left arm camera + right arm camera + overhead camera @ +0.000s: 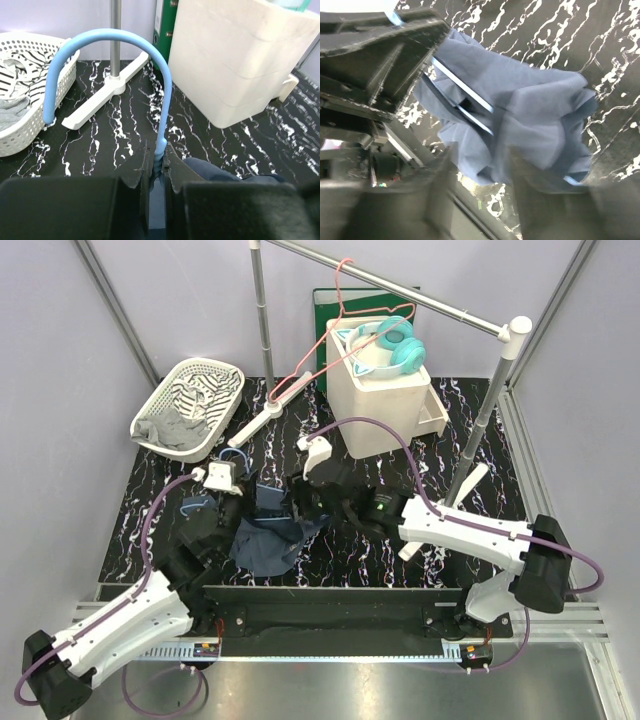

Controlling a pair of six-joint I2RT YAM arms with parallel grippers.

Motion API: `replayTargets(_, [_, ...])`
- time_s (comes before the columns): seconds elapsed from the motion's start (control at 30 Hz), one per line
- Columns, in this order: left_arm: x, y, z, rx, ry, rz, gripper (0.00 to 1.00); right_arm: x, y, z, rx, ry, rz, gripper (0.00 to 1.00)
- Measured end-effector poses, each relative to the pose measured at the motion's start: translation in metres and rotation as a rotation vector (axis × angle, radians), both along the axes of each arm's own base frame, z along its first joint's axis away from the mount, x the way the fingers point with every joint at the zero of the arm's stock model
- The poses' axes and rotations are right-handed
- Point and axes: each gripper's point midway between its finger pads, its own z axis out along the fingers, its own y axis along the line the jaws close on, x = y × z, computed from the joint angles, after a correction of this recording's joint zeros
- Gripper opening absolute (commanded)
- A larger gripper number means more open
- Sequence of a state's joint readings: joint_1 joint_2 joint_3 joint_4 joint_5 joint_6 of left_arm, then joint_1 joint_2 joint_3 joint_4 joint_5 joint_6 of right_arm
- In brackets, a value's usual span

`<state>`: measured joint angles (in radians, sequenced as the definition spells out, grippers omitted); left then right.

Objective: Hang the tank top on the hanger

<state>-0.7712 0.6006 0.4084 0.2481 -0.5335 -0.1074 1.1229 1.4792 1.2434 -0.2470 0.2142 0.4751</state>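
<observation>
The dark navy tank top [265, 540] hangs bunched from the held hanger above the black marbled table between the two arms. The light-blue hanger [110, 37] stands with its hook arching up; its hook shows in the top view [234, 452]. My left gripper [159, 162] is shut on the hanger's neck just below the hook, with navy cloth [220, 170] beside the right jaw. In the blurred right wrist view the tank top [530, 115] drapes over the hanger's thin bars [465, 87]. My right gripper [487, 195] has its fingers apart at the cloth by the hanger's bars.
A white basket [225, 370] with striped and grey cloths stands at the back left. A white box [385, 410] with teal headphones [395, 345] stands at the back. A pink-red hanger [335, 325] hangs on the rail; the rack's pole base [262, 418] lies beside the basket.
</observation>
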Motion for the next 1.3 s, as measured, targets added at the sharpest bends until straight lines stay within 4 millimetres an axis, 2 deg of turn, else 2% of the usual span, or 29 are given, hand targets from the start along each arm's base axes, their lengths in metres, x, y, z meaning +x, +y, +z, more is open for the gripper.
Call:
replayTargets(0.07, [-0.002, 0.001, 0.002, -0.018, -0.014, -0.003, 0.00, -0.003, -0.003, -0.001, -0.008, -0.002, 0.013, 0.98])
replayTargets(0.13, [-0.004, 0.002, 0.003, -0.028, -0.022, -0.008, 0.00, -0.008, -0.007, -0.001, -0.014, 0.001, 0.032, 1.00])
replayTargets(0.23, [-0.004, 0.001, 0.004, -0.035, -0.029, -0.012, 0.00, -0.016, -0.015, 0.010, -0.013, -0.011, 0.068, 1.00])
replayTargets(0.47, [-0.007, -0.007, 0.007, -0.042, -0.046, -0.063, 0.00, -0.030, -0.056, 0.077, 0.055, -0.164, 0.112, 1.00])
replayTargets(0.57, [-0.013, -0.013, 0.006, -0.044, -0.066, -0.117, 0.00, -0.031, -0.076, 0.093, 0.064, -0.230, 0.116, 1.00])
replayTargets(0.63, [-0.017, -0.016, 0.008, -0.049, -0.084, -0.150, 0.00, -0.030, -0.084, 0.088, 0.039, -0.253, 0.123, 1.00])
replayTargets(0.7, [-0.022, -0.021, 0.012, -0.057, -0.108, -0.189, 0.00, -0.032, -0.086, 0.070, -0.007, -0.254, 0.148, 1.00])
replayTargets(0.77, [-0.028, -0.025, 0.016, -0.060, -0.134, -0.231, 0.00, -0.034, -0.090, 0.044, -0.073, -0.240, 0.179, 1.00])
replayTargets(0.9, [-0.036, -0.035, 0.024, -0.066, -0.166, -0.306, 0.00, -0.042, -0.093, 0.013, -0.144, -0.216, 0.242, 1.00])
replayTargets(1.1, [-0.043, -0.050, 0.021, -0.046, -0.167, -0.398, 0.00, -0.051, -0.082, 0.003, -0.130, -0.232, 0.338, 0.96])
replayTargets(1.2, [-0.045, -0.055, 0.018, -0.035, -0.158, -0.427, 0.00, -0.055, -0.070, -0.002, -0.119, -0.232, 0.394, 0.86])
replayTargets(1.23, [-0.046, -0.057, 0.017, -0.033, -0.158, -0.434, 0.00, -0.055, -0.065, -0.006, -0.122, -0.227, 0.408, 0.80])
replayTargets(1.3, [-0.047, -0.058, 0.016, -0.030, -0.157, -0.445, 0.00, -0.054, -0.060, -0.018, -0.141, -0.207, 0.428, 0.75])
